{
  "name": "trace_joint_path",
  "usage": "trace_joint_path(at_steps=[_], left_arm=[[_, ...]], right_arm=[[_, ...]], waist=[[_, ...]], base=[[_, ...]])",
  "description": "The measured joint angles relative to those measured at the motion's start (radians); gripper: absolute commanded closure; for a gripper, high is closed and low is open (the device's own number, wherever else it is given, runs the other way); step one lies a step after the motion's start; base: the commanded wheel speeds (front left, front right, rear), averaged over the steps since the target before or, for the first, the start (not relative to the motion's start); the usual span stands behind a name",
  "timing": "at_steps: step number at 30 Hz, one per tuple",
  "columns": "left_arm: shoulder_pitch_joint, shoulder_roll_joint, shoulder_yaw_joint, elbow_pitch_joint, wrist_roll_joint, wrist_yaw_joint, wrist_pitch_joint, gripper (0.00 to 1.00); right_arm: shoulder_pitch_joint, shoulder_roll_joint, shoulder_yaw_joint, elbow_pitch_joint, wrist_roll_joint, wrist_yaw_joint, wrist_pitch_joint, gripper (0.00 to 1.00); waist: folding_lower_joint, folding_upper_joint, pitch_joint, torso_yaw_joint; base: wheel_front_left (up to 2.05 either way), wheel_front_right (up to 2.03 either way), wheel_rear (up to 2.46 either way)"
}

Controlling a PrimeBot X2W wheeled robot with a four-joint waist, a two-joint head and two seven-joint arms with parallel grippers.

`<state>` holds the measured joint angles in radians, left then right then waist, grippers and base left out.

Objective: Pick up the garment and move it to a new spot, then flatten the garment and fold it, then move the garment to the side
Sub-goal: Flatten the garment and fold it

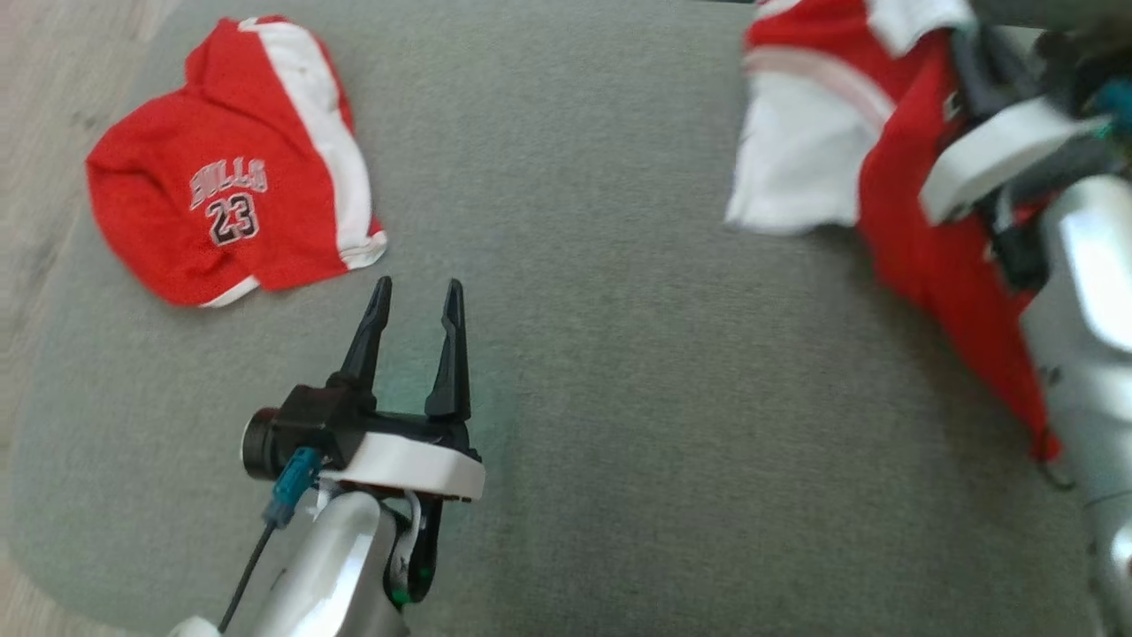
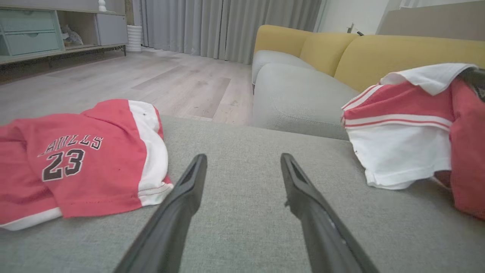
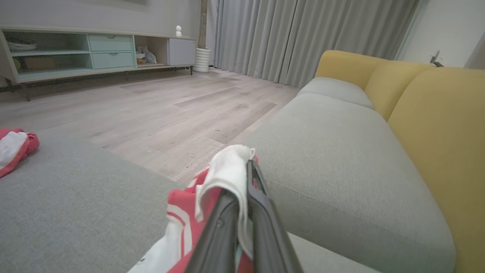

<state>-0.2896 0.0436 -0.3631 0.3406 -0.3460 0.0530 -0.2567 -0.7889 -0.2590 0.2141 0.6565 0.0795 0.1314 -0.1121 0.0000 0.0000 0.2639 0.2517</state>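
Note:
The garment [image 1: 920, 239], red with white panels and stripes, hangs lifted above the right end of the grey cushion [image 1: 619, 398]. My right gripper [image 3: 247, 177] is shut on a white fold of the garment [image 3: 223, 170]. In the left wrist view the garment [image 2: 401, 151] droops at the right with its lower edge near the cushion. My left gripper [image 1: 416, 296] hovers open and empty over the cushion's near left part, and its fingers [image 2: 189, 189] point between the two pieces of clothing.
A second red garment [image 1: 230, 186] printed "BULLS 23" lies crumpled on the cushion's far left. A grey sofa seat [image 3: 333, 151] with yellow backs [image 3: 435, 113] stands beyond a gap of wooden floor [image 3: 170, 106]. A low cabinet [image 3: 94, 53] lines the wall.

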Motion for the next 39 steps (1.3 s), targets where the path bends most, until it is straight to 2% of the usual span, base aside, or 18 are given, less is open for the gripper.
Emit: trace_joint_path(at_steps=[3, 7, 13, 18, 19, 20, 25, 29, 34, 39], left_arm=[[-0.001, 0.000, -0.009, -0.002, -0.014, 0.009, 0.000, 0.00], [-0.001, 0.000, -0.015, -0.004, -0.017, 0.009, 0.000, 0.00], [-0.005, 0.000, -0.017, -0.001, -0.016, 0.010, 0.000, 0.00], [-0.015, 0.000, -0.013, 0.002, -0.014, 0.009, 0.000, 0.00], [-0.015, 0.000, -0.012, 0.002, -0.013, 0.009, 0.000, 0.00], [-0.015, 0.000, -0.010, 0.002, -0.013, 0.009, 0.000, 0.00], [-0.015, 0.000, -0.003, 0.010, -0.004, 0.008, 0.000, 0.00], [-0.015, 0.000, 0.002, 0.016, 0.003, 0.007, 0.000, 0.00], [-0.015, 0.000, 0.005, 0.018, 0.004, 0.000, 0.000, 0.00], [-0.012, 0.000, 0.008, 0.024, 0.004, 0.000, 0.000, 0.00]], right_arm=[[-0.029, -0.033, 0.014, -0.023, 0.035, 0.000, 0.044, 1.00], [-0.029, -0.042, 0.057, -0.010, 0.100, 0.000, 0.100, 1.00], [-0.009, -0.048, 0.044, 0.028, 0.161, 0.000, 0.094, 1.00], [-0.004, -0.071, -0.005, 0.091, 0.142, 0.000, 0.084, 1.00], [-0.002, -0.077, -0.019, 0.107, 0.136, 0.000, 0.083, 0.19], [-0.001, -0.080, -0.035, 0.123, 0.127, 0.000, 0.077, 0.00], [0.001, -0.080, -0.130, 0.184, 0.079, 0.000, 0.034, 0.00], [0.008, -0.046, -0.184, 0.178, 0.051, 0.000, -0.040, 0.00], [0.076, 0.021, -0.222, 0.117, 0.035, 0.000, -0.101, 0.00], [0.222, 0.120, -0.235, -0.018, 0.029, 0.000, -0.129, 0.00]], waist=[[0.0000, 0.0000, 0.012, 0.024], [0.0001, 0.0000, 0.030, 0.044], [0.0000, 0.0000, 0.036, 0.047], [0.0000, 0.0000, 0.036, 0.026], [0.0000, 0.0000, 0.036, 0.021], [0.0000, 0.0000, 0.036, 0.015], [0.0000, 0.0000, 0.031, -0.022], [0.0000, 0.0000, 0.016, -0.044], [-0.0001, 0.0000, -0.012, -0.058], [-0.0002, 0.0000, -0.046, -0.064]], base=[[0.00, 0.00, 0.00], [0.00, 0.00, 0.00], [0.00, 0.00, 0.00], [0.00, 0.00, 0.00], [0.00, 0.00, 0.00], [0.00, 0.00, 0.00], [0.00, 0.00, 0.00], [0.00, 0.00, 0.00], [0.00, 0.00, 0.00], [0.00, 0.00, 0.00]])
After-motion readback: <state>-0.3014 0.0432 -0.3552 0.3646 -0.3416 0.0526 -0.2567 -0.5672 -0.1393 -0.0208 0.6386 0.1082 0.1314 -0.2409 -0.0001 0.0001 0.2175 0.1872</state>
